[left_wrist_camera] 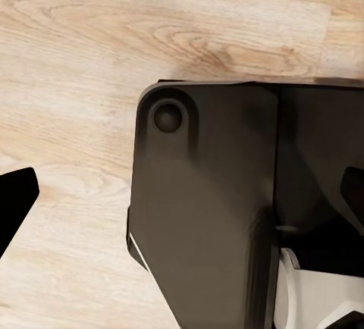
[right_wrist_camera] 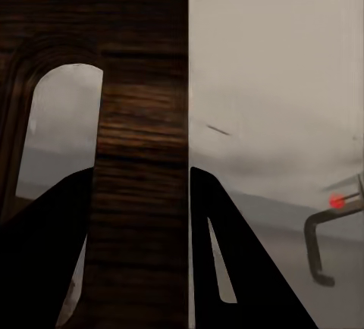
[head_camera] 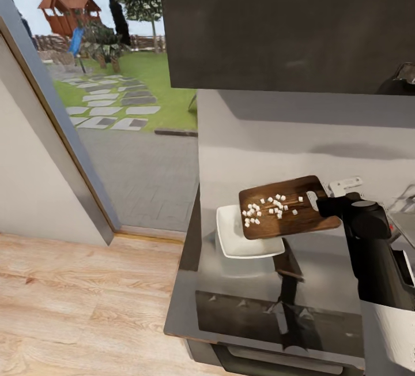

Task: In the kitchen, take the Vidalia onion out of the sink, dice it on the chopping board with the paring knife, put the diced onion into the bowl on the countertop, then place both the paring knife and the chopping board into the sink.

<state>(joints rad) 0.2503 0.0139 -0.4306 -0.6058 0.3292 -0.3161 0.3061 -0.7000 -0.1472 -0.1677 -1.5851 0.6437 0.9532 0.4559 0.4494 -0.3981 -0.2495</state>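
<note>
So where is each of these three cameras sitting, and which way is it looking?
Head view: high up, looking down at the countertop; shows the right gripper holding the chopping board over the bowl.
Left wrist view: on the left arm, looking down at the wooden floor and the robot's dark base.
Right wrist view: looks along its fingers, clamping the board.
Head and right wrist views share the board.

The glossy grey worktop [head_camera: 253, 301] runs along the pale wall, its near edge over dark cabinets, with the light wooden plank floor [head_camera: 75, 307] to its left. Directly on it sits the shallow white square bowl [head_camera: 242, 243], close to the wall end of the surface. The dark brown chopping board [head_camera: 288, 214] with small white onion dice [head_camera: 268, 206] hangs tilted above the bowl, overlapping its far rim, not lying on the worktop
</note>
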